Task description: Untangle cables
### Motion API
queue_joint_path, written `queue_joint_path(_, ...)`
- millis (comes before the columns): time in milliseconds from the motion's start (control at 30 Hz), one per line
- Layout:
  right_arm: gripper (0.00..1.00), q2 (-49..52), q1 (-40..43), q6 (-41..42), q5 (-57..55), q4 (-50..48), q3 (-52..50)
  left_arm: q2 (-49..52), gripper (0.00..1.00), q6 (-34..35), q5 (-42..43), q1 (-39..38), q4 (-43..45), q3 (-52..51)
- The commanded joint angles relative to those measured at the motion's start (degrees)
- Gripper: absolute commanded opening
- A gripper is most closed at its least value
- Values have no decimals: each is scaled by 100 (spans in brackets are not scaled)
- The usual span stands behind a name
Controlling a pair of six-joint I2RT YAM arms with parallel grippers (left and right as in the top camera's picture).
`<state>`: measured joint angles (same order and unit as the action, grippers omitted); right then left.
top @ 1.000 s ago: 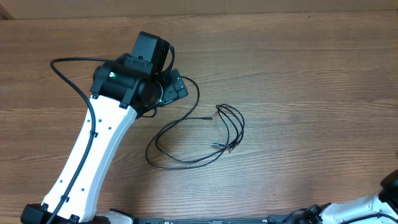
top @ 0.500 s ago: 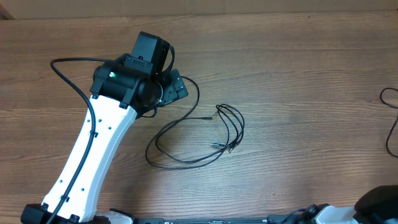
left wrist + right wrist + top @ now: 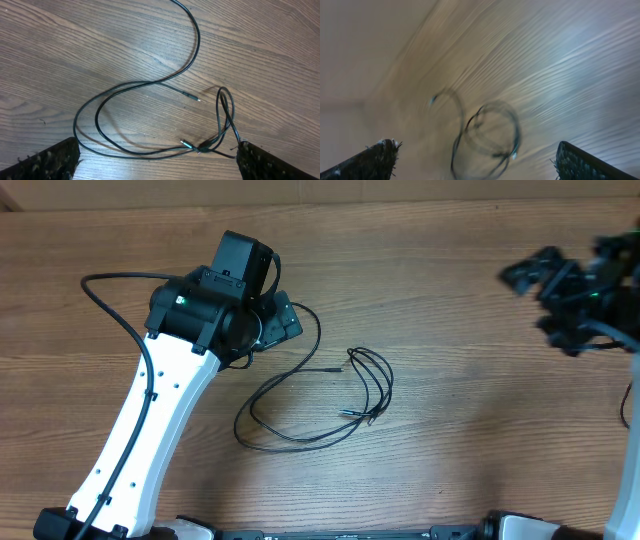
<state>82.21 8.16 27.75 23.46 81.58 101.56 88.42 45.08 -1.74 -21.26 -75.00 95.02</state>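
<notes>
Fingers [image 3: 50, 162] of my left gripper [image 3: 160, 160] stand spread wide, gripping nothing, above the thin black flexible cables [image 3: 150, 83]. These lie in loose, overlapping loops on the brown wood-grain table [image 3: 470, 430]. My right gripper [image 3: 545, 280], blurred, is likewise spread wide and empty, well apart from them.

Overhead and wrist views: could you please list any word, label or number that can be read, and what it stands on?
None: no readable text shows on the left arm, the cables or the table; the right wrist view is too blurred to tell.
</notes>
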Motion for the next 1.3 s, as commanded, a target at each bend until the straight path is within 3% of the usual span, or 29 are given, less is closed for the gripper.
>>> queue_joint_path(0, 100, -90, -664, 74, 125, 44, -13, 35, 99, 15, -15, 24, 22, 70)
queue_joint_path(200, 100, -114, -1742, 72, -284, 306, -31, 35, 100, 15, -15, 24, 22, 70)
queue_joint_path(500, 100, -195, -2603, 72, -695, 297, -31, 35, 100, 15, -15, 24, 22, 70)
queue_joint_path(767, 100, -197, -2653, 74, -1193, 260, -304, 35, 100, 15, -15, 24, 22, 70)
queue_joint_path(1267, 100, -352, -2656, 1346, -1204, -1373, -2767, 35, 100, 15, -15, 24, 22, 70)
